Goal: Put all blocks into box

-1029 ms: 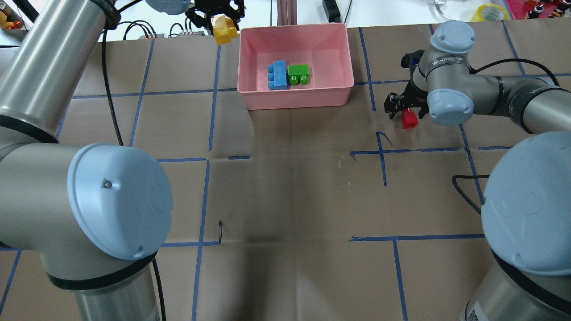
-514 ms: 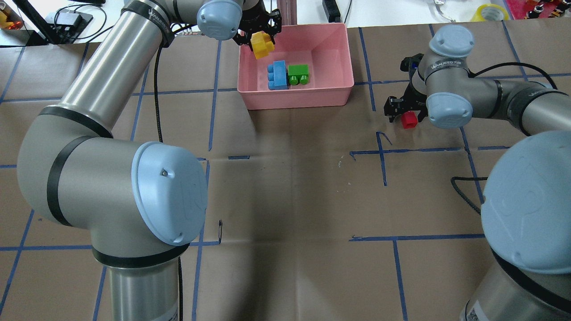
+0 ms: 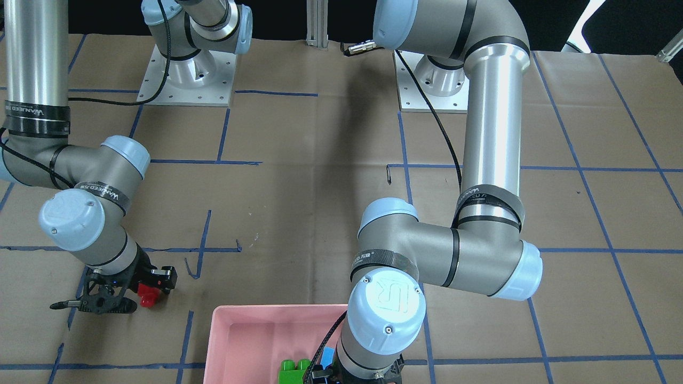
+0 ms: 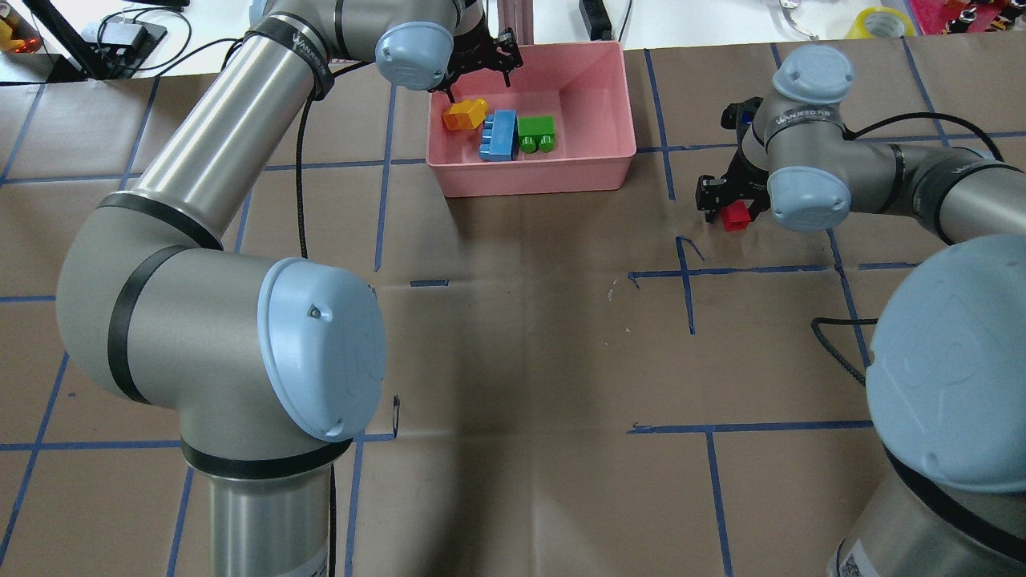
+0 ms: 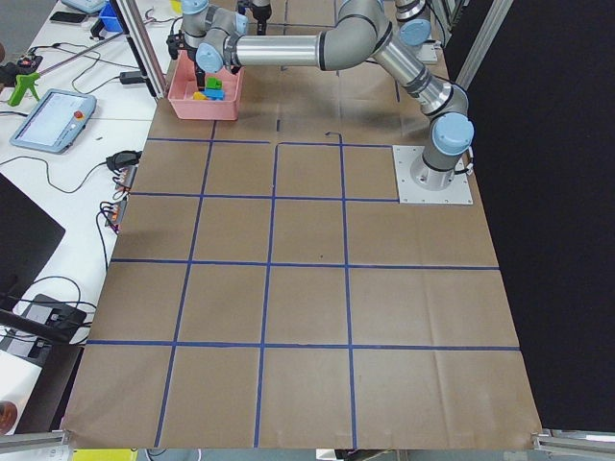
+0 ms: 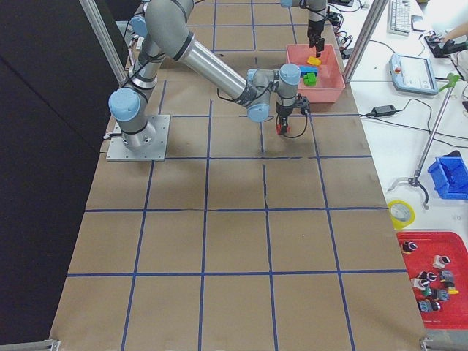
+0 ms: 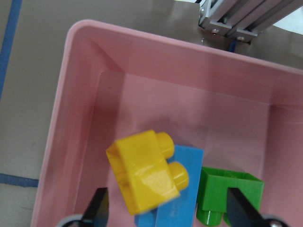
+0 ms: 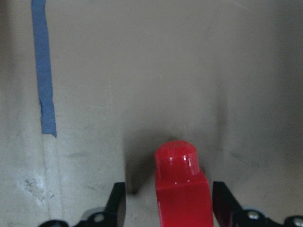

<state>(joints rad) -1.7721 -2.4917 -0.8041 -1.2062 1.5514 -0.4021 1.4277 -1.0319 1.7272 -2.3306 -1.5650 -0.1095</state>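
The pink box [image 4: 609,172] stands at the far middle of the table. The blue block [image 4: 498,136] and the green block [image 4: 535,132] lie in it. The yellow block [image 4: 465,114] lies in it too, leaning on the blue block [image 7: 182,198]. My left gripper [image 4: 479,68] is open and empty above the box's far left corner; the left wrist view shows its fingers [image 7: 97,208] wide apart over the yellow block [image 7: 144,177]. My right gripper [image 4: 731,210] is open and low, straddling the small red block [image 4: 733,216] on the table right of the box; gaps show beside the block [image 8: 182,189].
Brown paper with a blue tape grid covers the table. An aluminium post [image 4: 513,20] stands just behind the box. A black cable [image 4: 834,336] loops near my right arm's base. A tape roll [image 4: 878,20] lies off the far right edge.
My left gripper moved right over the box and let go of the yellow block, which dropped in beside the blue one. My right gripper stayed around the red block.
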